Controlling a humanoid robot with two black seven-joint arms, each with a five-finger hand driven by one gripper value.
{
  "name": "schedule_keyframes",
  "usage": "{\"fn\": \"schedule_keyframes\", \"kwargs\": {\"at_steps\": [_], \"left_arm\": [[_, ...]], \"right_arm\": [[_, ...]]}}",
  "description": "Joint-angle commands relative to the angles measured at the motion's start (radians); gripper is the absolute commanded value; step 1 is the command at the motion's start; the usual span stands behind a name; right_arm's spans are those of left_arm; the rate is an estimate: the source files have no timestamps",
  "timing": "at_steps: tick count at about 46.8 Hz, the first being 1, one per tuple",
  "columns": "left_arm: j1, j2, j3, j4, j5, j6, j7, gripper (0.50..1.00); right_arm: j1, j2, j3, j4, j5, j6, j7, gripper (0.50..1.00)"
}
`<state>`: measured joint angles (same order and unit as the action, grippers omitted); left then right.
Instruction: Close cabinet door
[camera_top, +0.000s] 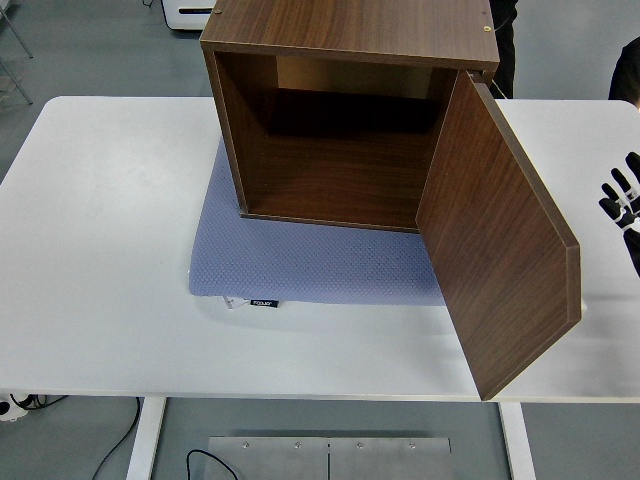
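Currently the cabinet (330, 120) sits at twelve o'clock on the worktop (100, 250), its door (495, 250) swung open toward four o'clock. Just right, at three o'clock, the right hand (622, 200) hovers, fingers (630, 170) spread, holding nothing.

White table (100, 250) carries a blue-grey mat (300, 265), well left of my right hand (622, 205); cabinet (340, 110) sits on the mat.
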<state>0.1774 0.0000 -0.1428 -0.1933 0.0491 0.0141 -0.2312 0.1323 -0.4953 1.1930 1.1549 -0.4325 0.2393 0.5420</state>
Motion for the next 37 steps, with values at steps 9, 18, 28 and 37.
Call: {"fn": "schedule_keyframes", "kwargs": {"at_steps": [9,18,28,37], "left_arm": [[-0.001,0.000,0.000,0.000,0.000,0.004,0.000,1.000],[0.007,0.000,-0.001,0.000,0.000,0.009,0.000,1.000],[0.008,0.000,-0.001,0.000,0.000,0.009,0.000,1.000],[0.008,0.000,-0.001,0.000,0.000,0.009,0.000,1.000]], "right_arm": [[0.003,0.004,0.000,-0.003,0.000,0.000,0.001,1.000],[0.004,0.004,0.020,-0.004,0.000,0.002,-0.001,1.000],[0.004,0.003,0.031,-0.006,0.000,0.002,0.001,1.000],[0.006,0.007,0.034,-0.006,0.000,0.006,-0.001,1.000]]}}
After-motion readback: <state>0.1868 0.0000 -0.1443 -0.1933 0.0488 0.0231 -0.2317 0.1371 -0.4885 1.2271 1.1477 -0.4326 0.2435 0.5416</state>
